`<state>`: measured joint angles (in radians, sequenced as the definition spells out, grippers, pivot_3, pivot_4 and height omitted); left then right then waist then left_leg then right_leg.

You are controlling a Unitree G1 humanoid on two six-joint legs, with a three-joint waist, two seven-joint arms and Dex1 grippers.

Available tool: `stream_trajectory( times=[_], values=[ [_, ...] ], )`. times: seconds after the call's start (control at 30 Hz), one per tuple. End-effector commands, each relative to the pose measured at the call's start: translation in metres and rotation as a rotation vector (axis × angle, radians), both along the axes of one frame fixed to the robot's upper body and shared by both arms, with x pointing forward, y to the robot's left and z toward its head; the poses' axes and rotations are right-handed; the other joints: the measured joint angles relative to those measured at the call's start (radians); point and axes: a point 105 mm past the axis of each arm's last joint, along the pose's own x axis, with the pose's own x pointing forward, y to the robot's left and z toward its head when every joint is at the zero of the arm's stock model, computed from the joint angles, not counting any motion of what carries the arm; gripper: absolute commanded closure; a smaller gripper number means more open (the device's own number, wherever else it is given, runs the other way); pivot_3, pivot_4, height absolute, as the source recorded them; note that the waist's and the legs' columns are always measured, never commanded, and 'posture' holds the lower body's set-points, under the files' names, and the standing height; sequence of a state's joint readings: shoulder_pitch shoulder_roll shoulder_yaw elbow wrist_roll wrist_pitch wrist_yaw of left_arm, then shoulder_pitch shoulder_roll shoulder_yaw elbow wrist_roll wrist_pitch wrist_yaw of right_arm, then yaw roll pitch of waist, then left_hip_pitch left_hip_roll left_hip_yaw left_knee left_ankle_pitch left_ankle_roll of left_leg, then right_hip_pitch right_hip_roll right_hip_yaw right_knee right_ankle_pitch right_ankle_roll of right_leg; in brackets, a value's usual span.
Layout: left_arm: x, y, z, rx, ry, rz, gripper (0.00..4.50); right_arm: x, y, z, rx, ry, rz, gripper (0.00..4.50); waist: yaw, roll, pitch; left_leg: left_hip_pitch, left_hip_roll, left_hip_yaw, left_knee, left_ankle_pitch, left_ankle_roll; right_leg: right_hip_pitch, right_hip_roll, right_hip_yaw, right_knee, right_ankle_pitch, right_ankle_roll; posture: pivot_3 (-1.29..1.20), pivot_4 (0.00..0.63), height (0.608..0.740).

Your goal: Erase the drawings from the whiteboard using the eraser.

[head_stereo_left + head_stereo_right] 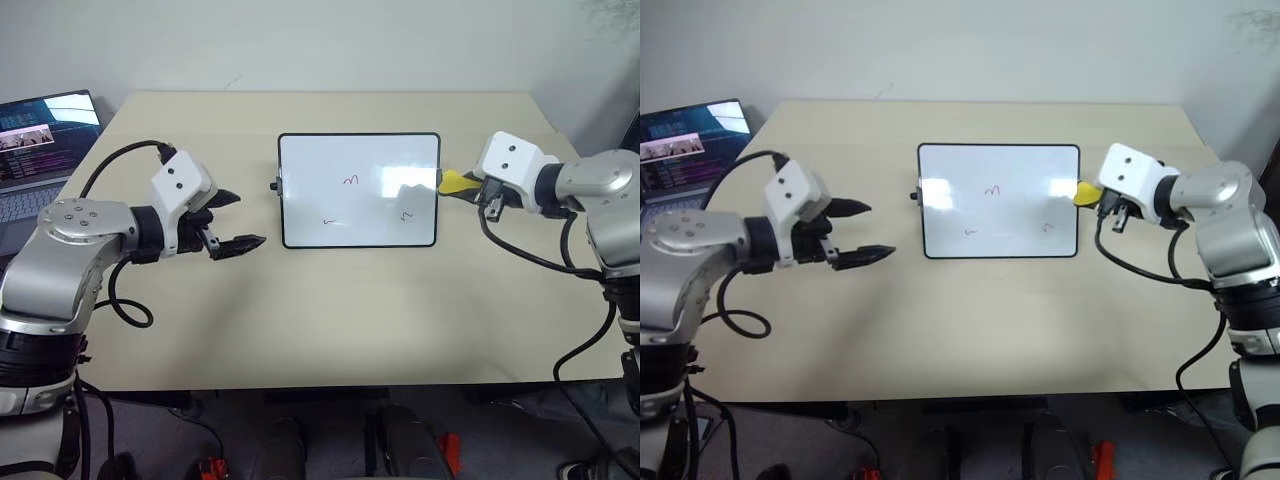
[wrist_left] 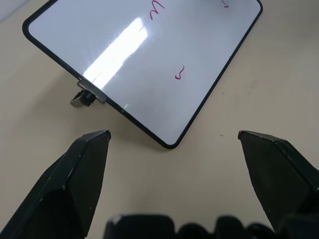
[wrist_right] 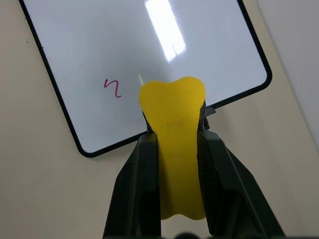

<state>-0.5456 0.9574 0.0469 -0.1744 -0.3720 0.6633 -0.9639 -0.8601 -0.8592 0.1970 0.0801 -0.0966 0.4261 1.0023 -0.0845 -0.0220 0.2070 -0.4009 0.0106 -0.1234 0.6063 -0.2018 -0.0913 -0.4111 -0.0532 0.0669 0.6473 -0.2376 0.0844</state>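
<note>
Right gripper is clamped on the eraser: both black fingers press its yellow sides, and the rounded yellow tip sticks out past the fingertips, over the whiteboard's right edge near the side knob. Whether the tip touches the board surface can't be told.

Left gripper has its fingers spread wide with nothing between them. It sits on the board's left side, apart from the frame; the board's near left corner lies ahead of the gap between the fingertips.

Whiteboard stands at a tilt on the beige table. Drawings all intact: one red squiggle just ahead of the eraser tip, one red near the board's middle, one small red mark toward the left gripper's side.

Laptop sits open at the table's edge, beyond the left arm.
</note>
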Motion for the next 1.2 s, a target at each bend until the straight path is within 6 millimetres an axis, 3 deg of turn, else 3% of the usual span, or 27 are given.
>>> stream_trajectory(
  times=[0.03, 0.53, 0.83, 1.07, 1.2],
  values=[
    [0.003, 0.001, 0.019, -0.012, -0.088, 0.009, 0.0, 0.005, -0.003, 0.032, 0.041, -0.123, -0.034, 3.83, -0.001, 0.0, 0.0, 0.0, 0.0, 0.0, 0.0, 0.0, 0.0, 0.0, 0.0, 0.0, 0.0, 0.0, 0.0, 0.0, 0.15, 0.74],
    [0.012, 0.0, 0.032, -0.039, -0.17, 0.031, 0.0, 0.011, -0.003, 0.04, 0.075, -0.165, -0.062, 3.83, 0.0, 0.0, 0.0, 0.0, 0.0, 0.0, 0.001, 0.0, 0.0, 0.0, 0.0, 0.0, 0.0, 0.002, -0.003, 0.0, 0.15, 0.74],
    [0.01, -0.002, 0.028, -0.037, -0.151, 0.016, 0.0, 0.01, 0.003, 0.045, 0.104, -0.176, -0.049, 3.83, 0.0, 0.0, 0.0, 0.0, 0.0, 0.0, 0.001, 0.0, 0.0, 0.0, 0.0, 0.0, 0.0, 0.002, -0.004, 0.0, 0.15, 0.74],
    [0.008, 0.002, 0.013, 0.001, -0.099, 0.023, 0.0, 0.006, 0.034, 0.046, 0.165, -0.167, 0.052, 3.83, -0.003, 0.0, 0.0, 0.0, 0.0, 0.0, 0.001, 0.0, 0.0, 0.0, 0.0, 0.001, 0.001, 0.002, -0.004, 0.0, 0.15, 0.74],
    [0.007, 0.006, 0.006, 0.021, -0.085, 0.037, 0.0, 0.0, 0.072, 0.037, 0.21, -0.137, 0.151, 3.83, -0.003, 0.0, 0.0, 0.0, 0.0, 0.0, 0.001, 0.0, 0.0, 0.0, 0.0, 0.0, 0.001, 0.002, -0.004, 0.0, 0.15, 0.74]
  ],
)
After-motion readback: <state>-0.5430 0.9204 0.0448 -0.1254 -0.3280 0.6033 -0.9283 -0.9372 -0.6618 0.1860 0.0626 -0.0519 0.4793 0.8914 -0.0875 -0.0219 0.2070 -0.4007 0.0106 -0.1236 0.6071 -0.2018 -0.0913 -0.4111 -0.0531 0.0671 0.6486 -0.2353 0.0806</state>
